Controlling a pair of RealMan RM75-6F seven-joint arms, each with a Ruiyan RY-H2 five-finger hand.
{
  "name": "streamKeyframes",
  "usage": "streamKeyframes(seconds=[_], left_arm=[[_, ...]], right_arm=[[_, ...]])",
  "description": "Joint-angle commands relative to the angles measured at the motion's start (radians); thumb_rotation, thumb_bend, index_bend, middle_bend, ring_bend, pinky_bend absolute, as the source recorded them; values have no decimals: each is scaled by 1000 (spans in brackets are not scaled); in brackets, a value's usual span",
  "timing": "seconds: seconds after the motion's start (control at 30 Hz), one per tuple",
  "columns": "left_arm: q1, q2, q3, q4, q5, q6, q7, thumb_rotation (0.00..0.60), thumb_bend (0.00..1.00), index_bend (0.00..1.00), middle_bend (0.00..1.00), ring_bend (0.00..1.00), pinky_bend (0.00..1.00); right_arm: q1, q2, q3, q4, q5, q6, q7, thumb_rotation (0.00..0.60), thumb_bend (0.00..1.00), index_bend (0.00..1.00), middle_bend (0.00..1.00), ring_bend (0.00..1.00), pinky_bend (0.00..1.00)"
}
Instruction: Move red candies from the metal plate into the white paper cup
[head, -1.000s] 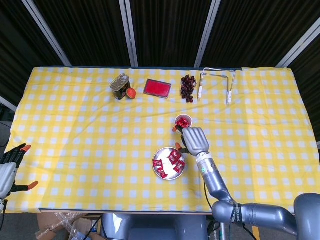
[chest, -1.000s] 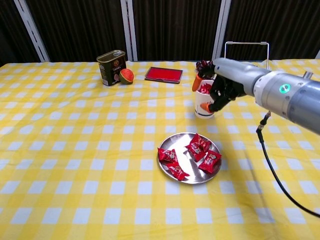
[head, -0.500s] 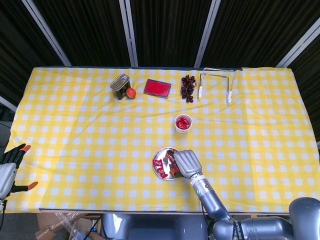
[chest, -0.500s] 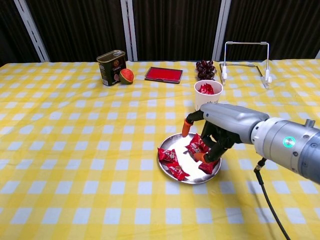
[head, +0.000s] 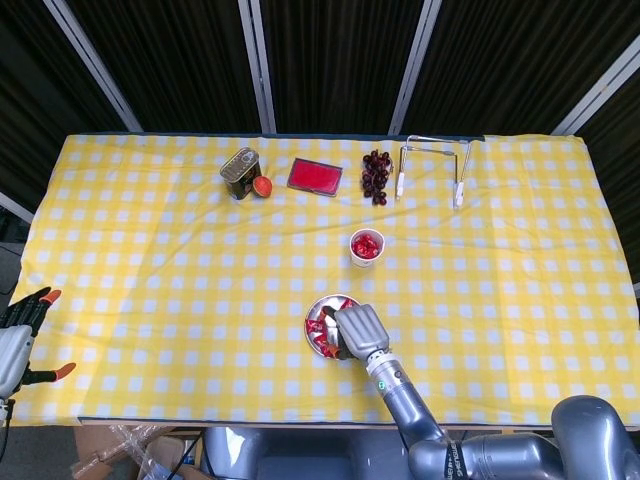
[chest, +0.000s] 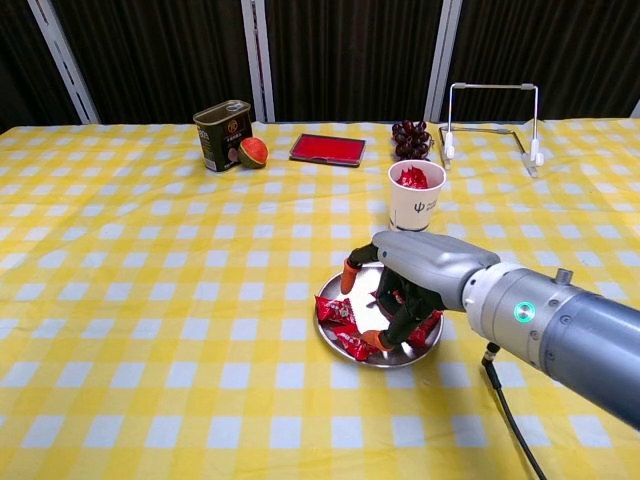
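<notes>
Yellow checked tablecloth; right hand (chest: 400, 290) is curling half-closed over light, crinkly, slippery red wrapped candies (chest: 336, 311) mid-frame; grasp unclear. Pinch wrapper ends.

Yellow-checked tablecloth (head: 180, 260), dark curtains (head: 330, 60) with pale vertical posts (head: 258, 65) behind.

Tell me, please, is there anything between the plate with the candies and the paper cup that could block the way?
Nothing visible does. Only bare checked cloth lies between the plate and the cup. The right hand is over the candies.
</notes>
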Motion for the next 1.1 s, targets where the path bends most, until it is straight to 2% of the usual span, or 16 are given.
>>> streamKeyframes(seconds=[0.03, 0.43, 0.8, 0.93, 1.1], left_arm=[[-1, 0, 0, 0, -1, -2, -1, 600, 32, 0, 0, 0, 0], [-4, 3, -2, -1, -8, -11, -4, 600, 32, 0, 0, 0, 0], [-7, 5, -3, -2, -12, -17, -8, 600, 31, 0, 0, 0, 0], [-7, 5, -2, -2, -12, -18, -8, 600, 31, 0, 0, 0, 0], [-6, 5, -3, -2, -12, -16, -7, 600, 31, 0, 0, 0, 0]], right_arm=[[6, -16, 12, 20, 3, -7, 5, 600, 354, 360, 838, 839, 983], [19, -72, 39, 98, 19, -43, 28, 600, 354, 375, 838, 839, 983], [20, -89, 60, 167, 50, -77, 49, 600, 377, 553, 838, 839, 982], [18, -87, 63, 168, 45, -81, 58, 600, 423, 580, 838, 839, 982], [15, -80, 66, 157, 26, -75, 66, 600, 428, 587, 838, 839, 983]])
